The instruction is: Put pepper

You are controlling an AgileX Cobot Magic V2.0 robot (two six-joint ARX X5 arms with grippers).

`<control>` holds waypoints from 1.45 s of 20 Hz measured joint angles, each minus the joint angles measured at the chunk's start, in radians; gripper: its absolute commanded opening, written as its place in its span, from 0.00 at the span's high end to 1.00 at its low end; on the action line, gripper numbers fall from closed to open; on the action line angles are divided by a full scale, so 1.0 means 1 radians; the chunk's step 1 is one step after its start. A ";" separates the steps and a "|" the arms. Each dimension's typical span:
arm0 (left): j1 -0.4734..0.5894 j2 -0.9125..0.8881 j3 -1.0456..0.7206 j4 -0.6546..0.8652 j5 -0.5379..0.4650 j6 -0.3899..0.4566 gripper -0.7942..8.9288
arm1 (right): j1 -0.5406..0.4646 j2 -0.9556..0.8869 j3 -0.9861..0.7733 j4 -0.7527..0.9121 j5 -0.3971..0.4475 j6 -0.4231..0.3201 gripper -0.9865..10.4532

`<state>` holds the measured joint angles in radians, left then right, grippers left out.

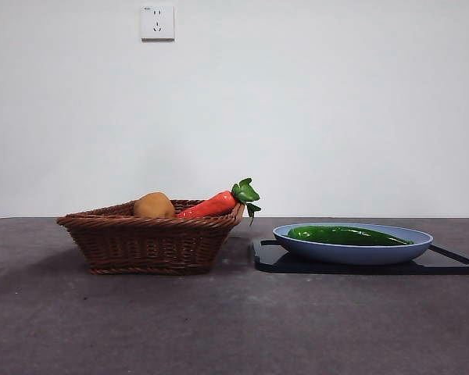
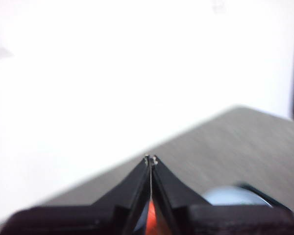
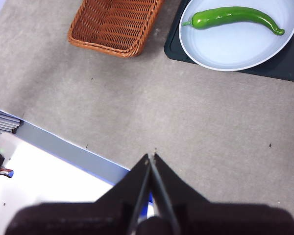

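Front view shows the pepper lying flat in a shallow blue plate on the right side of the table. The plate sits on a black board whose handle sticks out to the right. Just left of the board stands a brown wicker basket; the two are close, but whether they touch cannot be told. Inside the basket rests a brown potato, and a red-orange carrot leans on the right rim with its green leafy top hanging over the edge toward the plate. Nothing lies over the pepper, and no arm appears in this view. A white wall socket sits high on the far wall.

From the right wrist camera, the right tool hangs high above bare table, well apart from the plate, with its jaws pressed together and gripping nothing. The pepper is seen there along the plate's far part, stem end toward the basket. A white and blue surface lies beyond the table's edge.

From the left wrist camera, the left tool also has its jaws closed tip to tip and empty, raised and looking out across the table toward the white wall; that picture is blurred.
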<state>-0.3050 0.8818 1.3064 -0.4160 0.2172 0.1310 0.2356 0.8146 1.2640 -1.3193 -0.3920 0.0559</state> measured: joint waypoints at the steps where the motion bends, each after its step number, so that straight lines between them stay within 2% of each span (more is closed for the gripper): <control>1: 0.047 -0.054 -0.060 0.057 0.001 0.000 0.91 | 0.000 0.000 0.000 0.000 0.000 0.000 0.90; 4: 0.175 -0.230 -0.290 0.219 -0.005 0.000 0.91 | 0.000 0.000 0.000 0.000 0.000 0.000 0.90; 7: 0.259 -0.407 -0.533 0.330 -0.005 0.000 0.91 | 0.000 0.000 0.000 0.000 0.000 0.000 0.90; 14: 0.351 -0.673 -0.997 0.380 -0.005 -0.027 0.91 | 0.000 0.000 0.000 0.000 0.000 0.000 0.90; 22: 0.370 -0.809 -1.227 0.385 -0.005 -0.080 0.91 | 0.000 0.000 0.000 0.000 0.000 0.000 0.90; 26: 0.370 -0.848 -1.285 0.385 -0.005 -0.098 0.91 | 0.000 0.000 0.000 0.000 0.000 0.000 0.90; 29: 0.370 -0.872 -1.289 0.314 -0.005 -0.099 0.91 | 0.000 0.000 0.000 0.000 0.000 0.000 0.90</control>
<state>0.0647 0.0101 0.0174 -0.1017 0.2119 0.0322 0.2356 0.8150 1.2640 -1.3193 -0.3916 0.0559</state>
